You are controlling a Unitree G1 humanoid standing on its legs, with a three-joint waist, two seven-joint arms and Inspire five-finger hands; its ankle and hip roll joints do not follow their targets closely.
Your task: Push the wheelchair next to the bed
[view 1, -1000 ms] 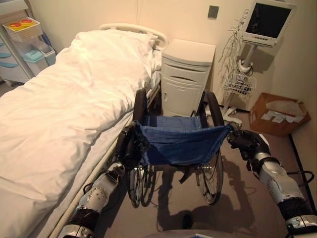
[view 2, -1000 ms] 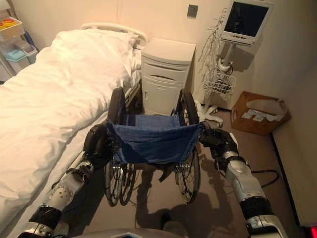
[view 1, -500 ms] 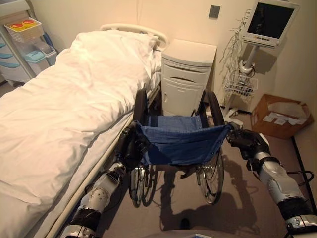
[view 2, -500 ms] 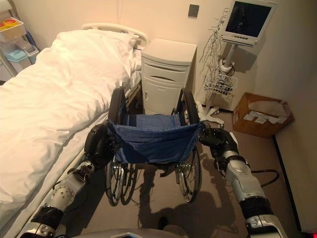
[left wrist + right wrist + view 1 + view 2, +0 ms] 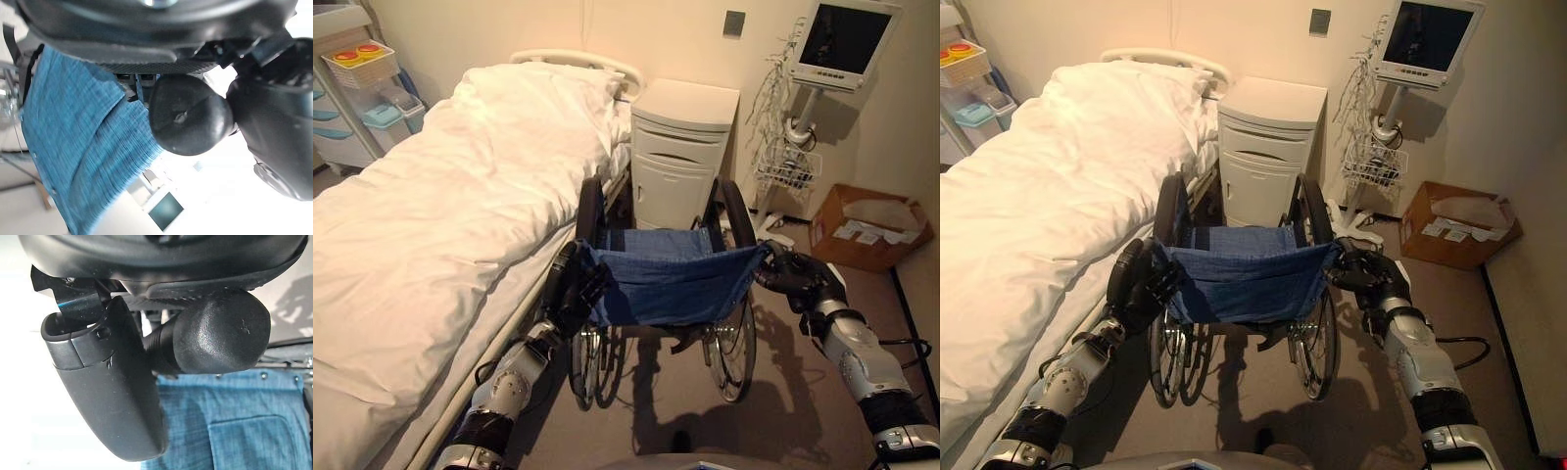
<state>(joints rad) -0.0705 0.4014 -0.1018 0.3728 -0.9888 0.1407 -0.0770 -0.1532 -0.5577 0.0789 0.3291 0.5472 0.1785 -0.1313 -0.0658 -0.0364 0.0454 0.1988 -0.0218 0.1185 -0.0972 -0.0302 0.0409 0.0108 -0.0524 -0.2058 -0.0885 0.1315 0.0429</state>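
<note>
Both hands, left hand (image 5: 570, 292) and right hand (image 5: 795, 276), are open at the wheelchair (image 5: 664, 279) push handles; it seemingly stands beside the bed (image 5: 440, 215), nearly placed.

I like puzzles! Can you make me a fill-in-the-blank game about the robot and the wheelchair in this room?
1. The wheelchair has a fabric back coloured ____.
2. The wheelchair stands between the bed and the cardboard ____.
3. Each robot hand, left and right, is open at one of the wheelchair's push ____.
4. Straight ahead of the wheelchair stands a white ____.

Missing words: blue; box; handles; cabinet.
</note>
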